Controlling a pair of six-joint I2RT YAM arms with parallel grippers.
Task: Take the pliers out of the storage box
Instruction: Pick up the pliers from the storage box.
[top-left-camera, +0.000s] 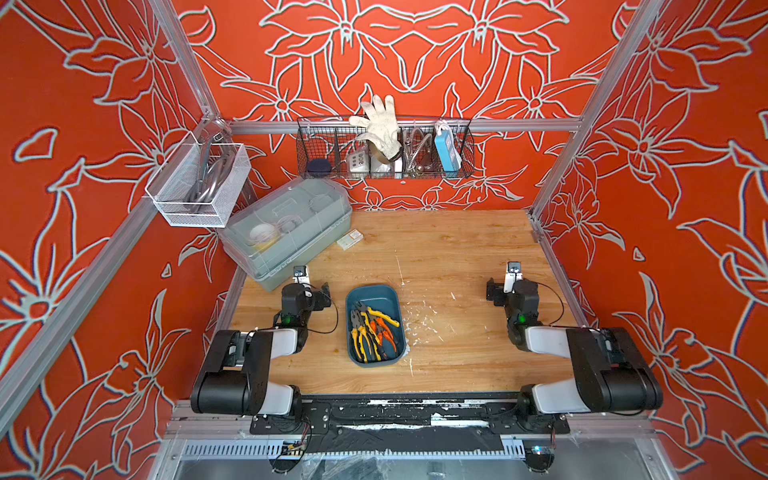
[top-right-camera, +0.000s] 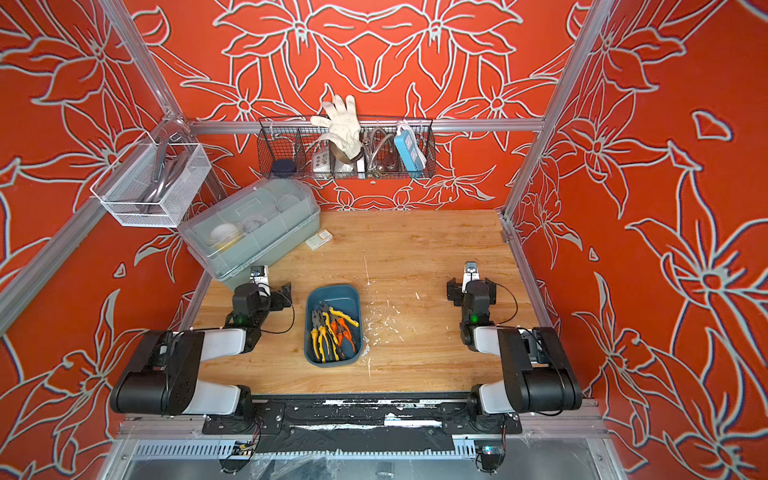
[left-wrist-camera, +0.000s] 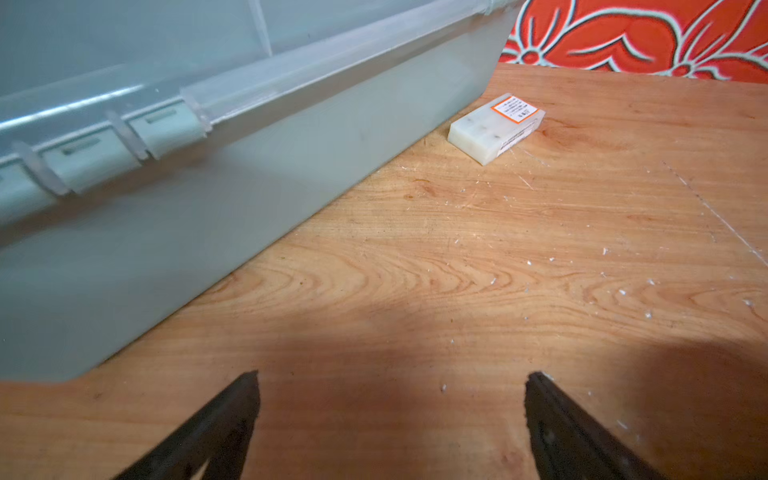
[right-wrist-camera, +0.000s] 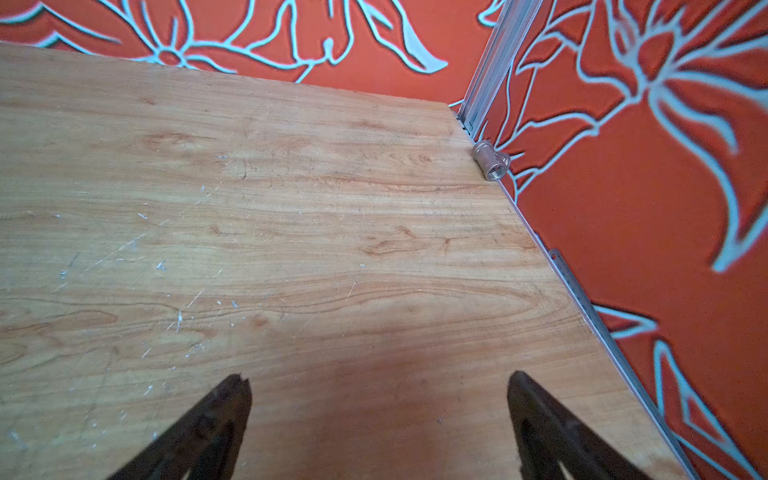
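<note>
The storage box (top-left-camera: 371, 296) (top-right-camera: 332, 297), a shallow teal-blue tray, lies on the wooden table between my two arms in both top views. Several pliers (top-left-camera: 375, 332) (top-right-camera: 335, 332) with yellow-and-black and orange-and-black handles lie piled along most of its length. My left gripper (left-wrist-camera: 392, 376) is open over bare wood to the left of the box, with nothing between its fingers. Far to the right of the box, my right gripper (right-wrist-camera: 380, 376) also hangs open and empty above bare wood. Neither wrist view shows the box or the pliers.
A translucent grey-green lidded bin (top-left-camera: 286, 232) (left-wrist-camera: 208, 187) stands close to my left arm (top-left-camera: 305, 297). A small white block (top-left-camera: 350, 240) (left-wrist-camera: 496, 126) lies beside the bin. A metal pipe fitting (right-wrist-camera: 492, 160) rests at the table's right edge. Wire baskets (top-left-camera: 384, 149) (top-left-camera: 199, 187) hang on the walls.
</note>
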